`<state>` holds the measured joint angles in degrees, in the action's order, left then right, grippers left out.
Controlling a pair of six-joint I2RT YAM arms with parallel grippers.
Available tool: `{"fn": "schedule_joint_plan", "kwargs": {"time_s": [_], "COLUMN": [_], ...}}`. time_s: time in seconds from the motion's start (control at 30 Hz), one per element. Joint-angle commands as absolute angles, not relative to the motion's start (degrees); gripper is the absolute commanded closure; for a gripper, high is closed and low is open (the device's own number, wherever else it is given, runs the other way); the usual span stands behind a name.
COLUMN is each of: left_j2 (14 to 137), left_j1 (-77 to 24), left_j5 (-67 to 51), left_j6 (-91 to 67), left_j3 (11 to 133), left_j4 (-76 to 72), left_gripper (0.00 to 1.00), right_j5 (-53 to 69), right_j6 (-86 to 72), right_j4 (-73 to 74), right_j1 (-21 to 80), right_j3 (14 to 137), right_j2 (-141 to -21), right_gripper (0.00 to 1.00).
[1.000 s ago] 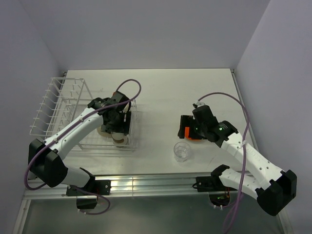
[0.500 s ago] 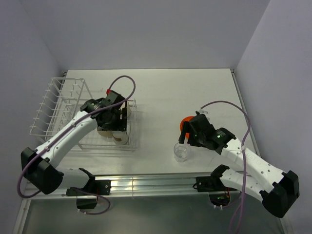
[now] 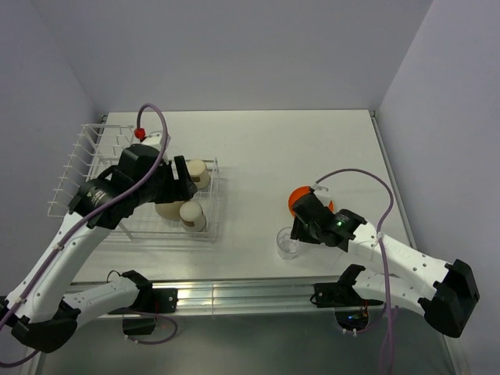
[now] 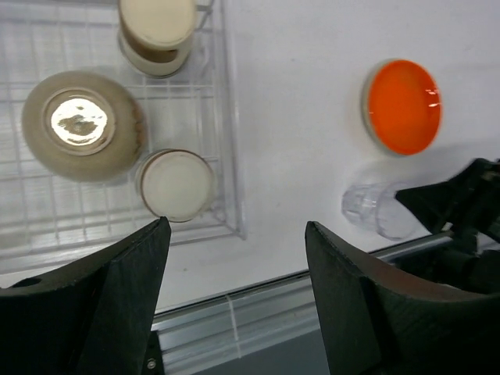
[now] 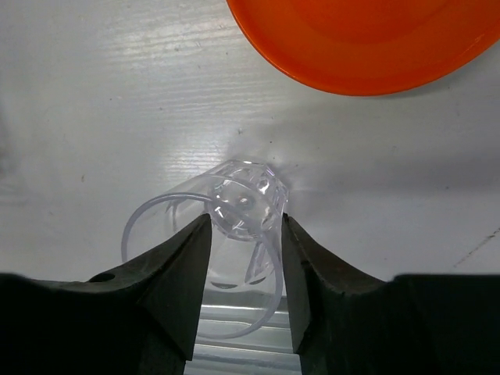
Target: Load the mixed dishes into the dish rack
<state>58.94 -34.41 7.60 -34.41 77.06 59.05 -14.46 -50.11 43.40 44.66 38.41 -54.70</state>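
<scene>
Pale walls enclose a white tabletop (image 3: 258, 148) with both arms bolted at its near edge. The right gripper (image 5: 244, 220) has been brought down over the clear glass (image 5: 246, 191). Its jaws are being drawn in, with one black finger inside the rim of the glass and the other outside. The glass is about to be gripped by its wall; it has not been lifted and stands on the table toward the near edge. Just beyond it lies the orange plate (image 5: 367, 47), untouched. The left gripper (image 4: 234, 230) is held high over the right edge of the basket, its jaws wide apart with nothing between them. In the basket of the dish rack (image 3: 86, 156) two tan cups (image 4: 176, 183) and a cream bowl (image 4: 82, 125) are seen close together. For the task, the basket pieces are judged to be loaded, the glass is the step in hand, and the plate is left for afterwards, probably for the upright slots. One second ago the right gripper was held over the plate, farther back, with its jaws spread wide, and the glass stood alone. The left gripper was then low inside the basket, above the cups and hiding them. It has since been raised, so that the basket's contents are uncovered.
</scene>
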Motion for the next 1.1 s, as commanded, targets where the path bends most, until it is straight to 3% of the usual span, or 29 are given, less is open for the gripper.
{"fn": "schedule_joint_plan", "kwargs": {"time_s": [0.0, 0.1, 0.17, 0.2, 0.23, 0.43, 0.53, 0.63, 0.77, 1.07], "left_j2": [56.7, 55.3, 54.4, 54.1, 53.5, 51.3, 49.1, 46.1, 43.1, 41.3], "left_j1": [-34.5, -34.5, -34.5, -34.5, -34.5, -34.5, -34.5, -34.5, -34.4, -34.4], "left_j5": [1.7, 0.5, -1.1, -2.8, -3.8, -13.8, -21.8, -28.3, -34.0, -38.3], "left_j6": [-35.5, -35.9, -36.0, -36.2, -36.5, -38.1, -40.8, -44.3, -47.8, -45.8], "left_j3": [76.6, 76.3, 76.0, 75.6, 75.2, 69.0, 62.5, 55.8, 49.7, 49.7], "left_j4": [54.1, 52.8, 51.4, 50.7, 49.9, 40.4, 30.7, 20.0, 9.6, 6.8], "left_gripper": [0.25, 0.25, 0.25, 0.25, 0.26, 0.23, 0.19, 0.14, 0.11, 0.09], "right_j5": [-16.8, -17.1, -17.2, -17.1, -17.2, -15.8, -9.3, 3.3, 29.5, 55.4], "right_j6": [-51.6, -51.3, -51.0, -50.6, -50.5, -48.3, -46.3, -44.9, -45.6, -61.8], "right_j4": [41.2, 41.0, 41.0, 41.1, 41.4, 43.2, 41.3, 37.4, 28.7, -1.1], "right_j1": [45.9, 46.2, 46.2, 46.2, 46.3, 46.3, 44.7, 40.1, 29.3, 25.3], "right_j3": [37.4, 37.7, 38.5, 38.9, 39.5, 47.7, 52.8, 56.2, 56.0, 45.2], "right_j2": [-55.8, -56.4, -56.8, -57.0, -57.1, -54.4, -52.2, -51.2, -51.1, -49.9], "right_gripper": [0.54, 0.66, 0.83, 0.98, 1.0, 1.0, 1.0, 1.0, 1.0, 1.0]}}
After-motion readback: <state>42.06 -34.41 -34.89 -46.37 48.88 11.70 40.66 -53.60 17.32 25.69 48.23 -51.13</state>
